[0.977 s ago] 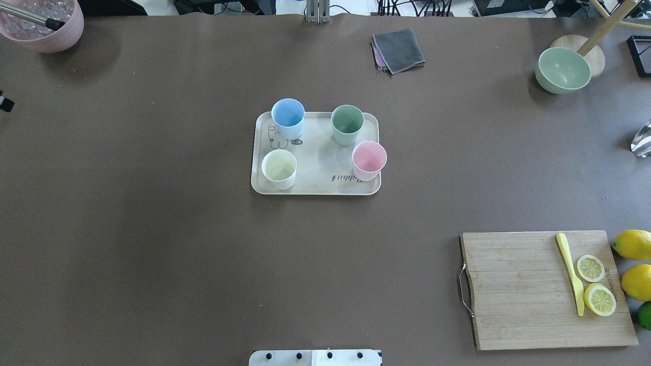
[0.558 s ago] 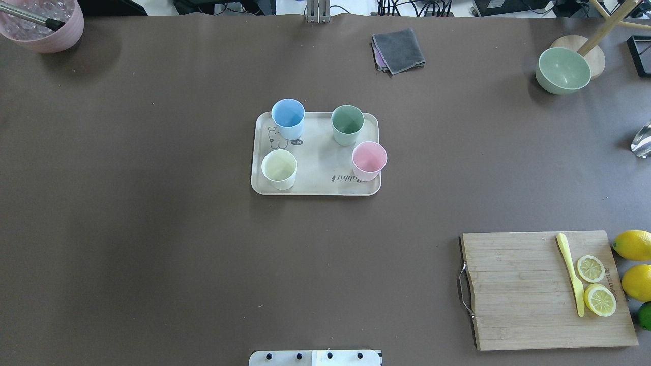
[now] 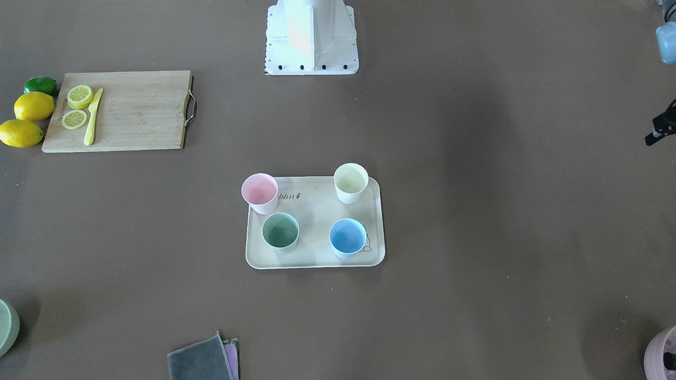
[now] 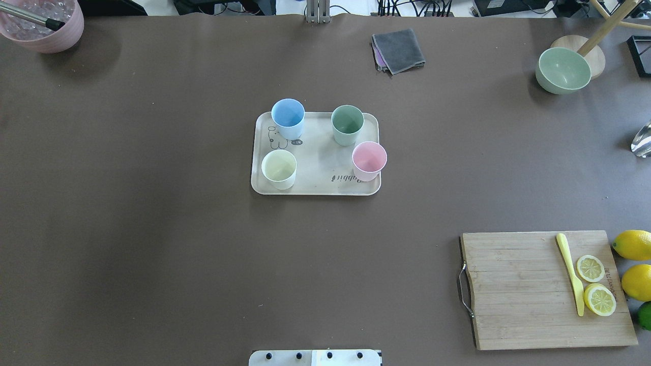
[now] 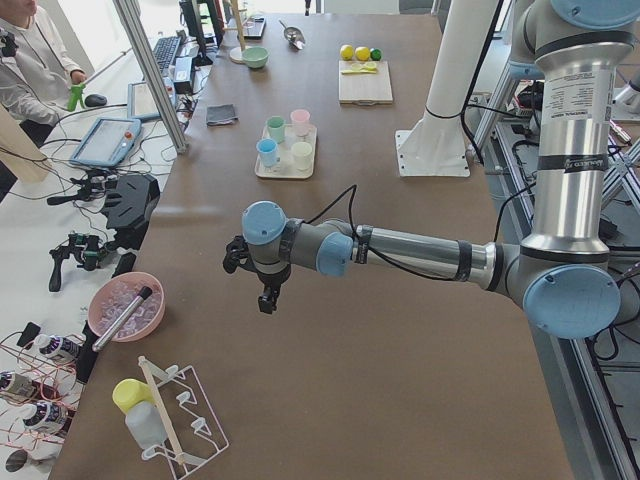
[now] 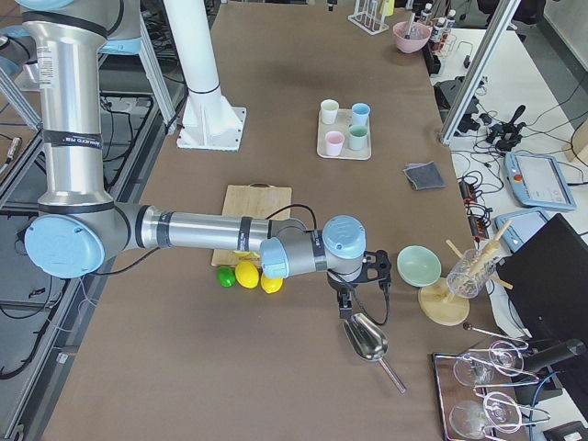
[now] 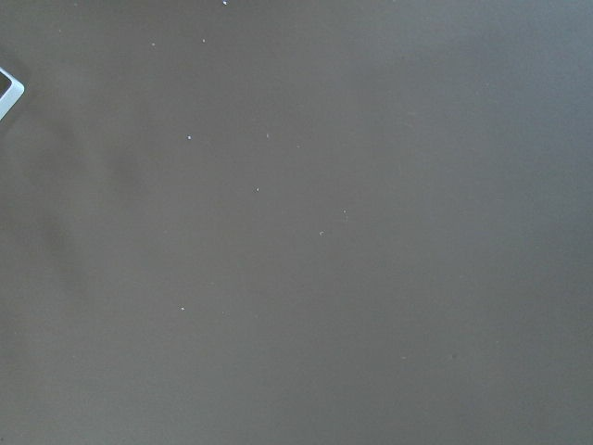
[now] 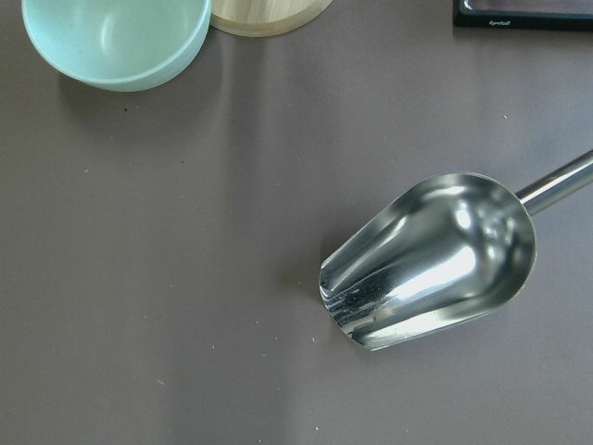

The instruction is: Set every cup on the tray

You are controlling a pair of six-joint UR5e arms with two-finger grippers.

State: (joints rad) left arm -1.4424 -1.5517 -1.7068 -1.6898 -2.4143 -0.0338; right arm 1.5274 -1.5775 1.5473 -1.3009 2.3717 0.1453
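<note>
The cream tray [image 4: 320,165] lies mid-table, also in the front view [image 3: 317,211]. Four cups stand upright on it: light blue [image 4: 288,118], sage green [image 4: 347,124], cream-white [image 4: 278,169] and pink [image 4: 369,160], the pink one at the tray's right edge. They show too in the front view: pink [image 3: 260,192], cream-white [image 3: 350,182], green [image 3: 280,231], blue [image 3: 348,238]. My left gripper [image 5: 265,295] hangs over bare table far left of the tray. My right gripper [image 6: 347,299] hangs far right of it, above a metal scoop [image 8: 435,269]. I cannot tell whether either is open or shut.
A wooden cutting board [image 4: 519,290] with a yellow knife and lemon slices lies at the near right, with lemons [image 4: 633,244] beside it. A green bowl [image 4: 563,70] and a grey cloth [image 4: 398,50] lie at the back. A pink bowl [image 4: 43,25] sits back left.
The dark tip of my left gripper, at the overhead view's left edge a second ago, has left that view. The cups and tray have not moved.
</note>
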